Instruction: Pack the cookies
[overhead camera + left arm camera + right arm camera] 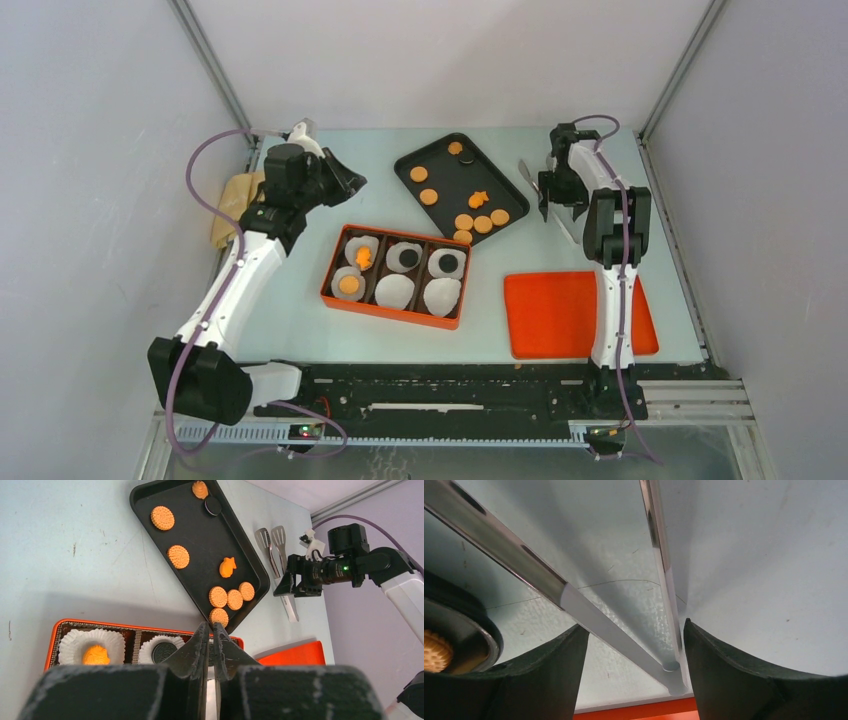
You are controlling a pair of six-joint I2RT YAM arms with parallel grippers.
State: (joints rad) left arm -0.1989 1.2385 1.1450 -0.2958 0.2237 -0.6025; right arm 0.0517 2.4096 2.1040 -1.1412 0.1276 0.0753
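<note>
1. Most cookies [464,221] lie on the black tray [445,165], which is at the far middle of the table [300,310]. Four round orange ones are grouped at the tray's near-right corner, and an orange fish is just beside this group. Two more round ones lie toward the left side. One orange cookie and one dark cookie touch each other at the far end.
2. The orange box [390,310] stands near the tray, on its near side. It has three compartments, each with two white liners [395,291].
3. Four cookies are in the box: a fish in the far-left liner, a round orange one in the near-left, and dark ones in the far-middle and far-right.
4. The left gripper [210,627] hangs above the table, beside the far-left corner of the box. Its fingers are pressed together, and I see nothing between them.
5. The right gripper [635,626] is low at the table, to the right of the tray. Its fingers are wide apart, one on each side of the handle end of the tongs [599,622].
6. An orange lid [575,315] lies flat to the right of the box.
</note>
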